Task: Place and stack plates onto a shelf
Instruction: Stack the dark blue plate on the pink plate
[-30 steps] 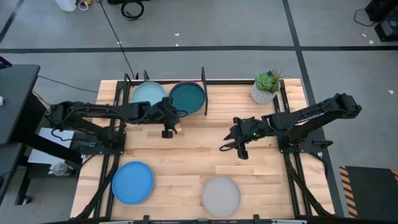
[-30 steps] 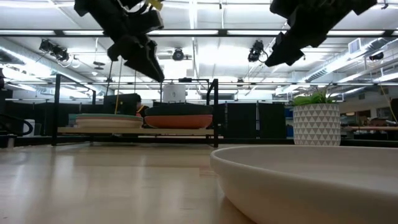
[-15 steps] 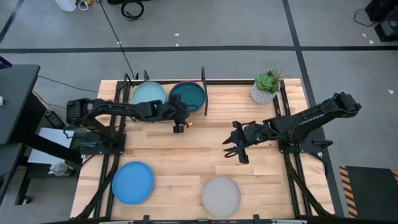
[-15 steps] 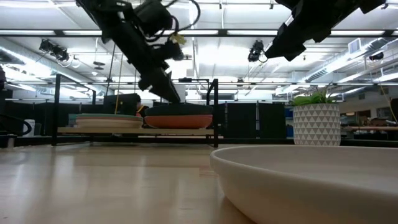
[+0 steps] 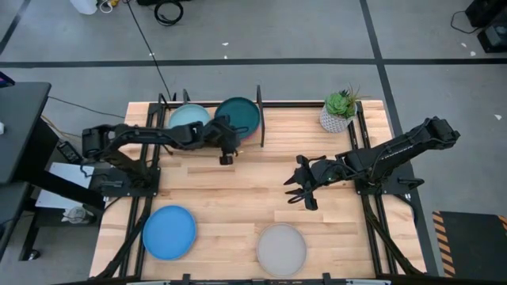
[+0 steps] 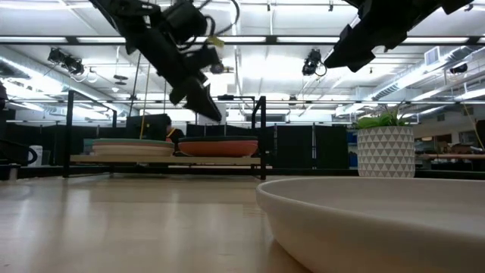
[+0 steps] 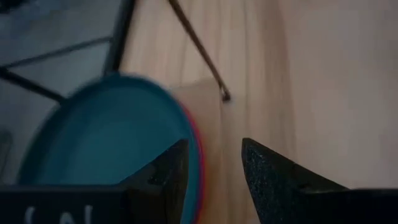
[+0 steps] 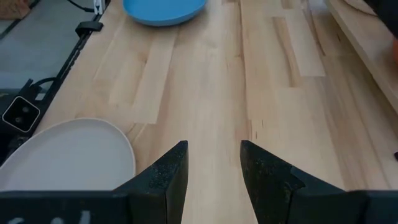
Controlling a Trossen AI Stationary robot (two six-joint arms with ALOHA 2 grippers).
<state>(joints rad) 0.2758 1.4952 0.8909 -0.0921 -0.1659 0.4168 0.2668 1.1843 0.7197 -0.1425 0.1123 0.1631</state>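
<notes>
1. Overhead: left gripper [image 5: 225,159] hovering just beside the front edge of the shelf [image 5: 207,104], jaws parted and empty, close to the dark teal plate [image 5: 238,119].
2. Seen from the left wrist: dark teal plate atop a magenta plate [image 7: 196,149], only the magenta rim showing.
3. Alongside on the shelf: pale blue plate [image 5: 188,120] topping a second stack.
4. Mid-surface: right gripper [image 5: 297,192] raised above bare wood, jaws apart, holding nothing.
5. Down at the near edge of the surface [image 5: 238,190]: blue plate [image 5: 169,232] and grey plate [image 5: 281,248], well apart.
6. Off at the far right corner: potted plant [image 5: 339,109].
</notes>
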